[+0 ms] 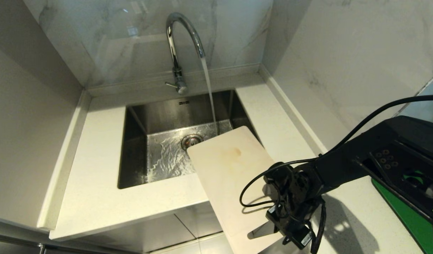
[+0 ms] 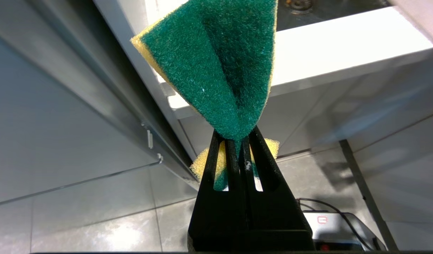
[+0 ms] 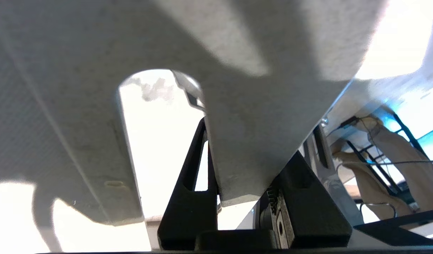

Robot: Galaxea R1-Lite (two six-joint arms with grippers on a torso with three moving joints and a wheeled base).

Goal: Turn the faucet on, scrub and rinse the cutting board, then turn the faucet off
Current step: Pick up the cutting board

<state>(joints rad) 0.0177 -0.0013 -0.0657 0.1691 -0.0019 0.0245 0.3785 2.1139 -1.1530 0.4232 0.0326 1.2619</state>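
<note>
The steel sink (image 1: 135, 141) is sunk into the pale counter (image 1: 93, 183) in a marble-walled corner. Water from the faucet (image 1: 177, 42) falls in a thin stream along the basin's right side and spreads in ripples over the bottom around the drain (image 1: 191, 141). The faucet stands at the back rim, its small lever sticking out to the left near its base.

The cutting board (image 1: 230, 176) lies tilted across the sink's front right corner: its far end reaches over the basin just beside the stream, its near end juts out past the counter's front edge. A yellowish stain marks its upper face.

The right gripper (image 1: 273, 225) is at the board's near end, by the slot handle, and in the right wrist view its two black fingers (image 3: 191, 197) are clamped on the board's edge, one on each face.

The left gripper (image 2: 239, 148) is out of the head view, above counter height in front of the cabinet and over the tiled floor, its fingers clenched on a folded green and yellow sponge (image 2: 220, 67)
</note>
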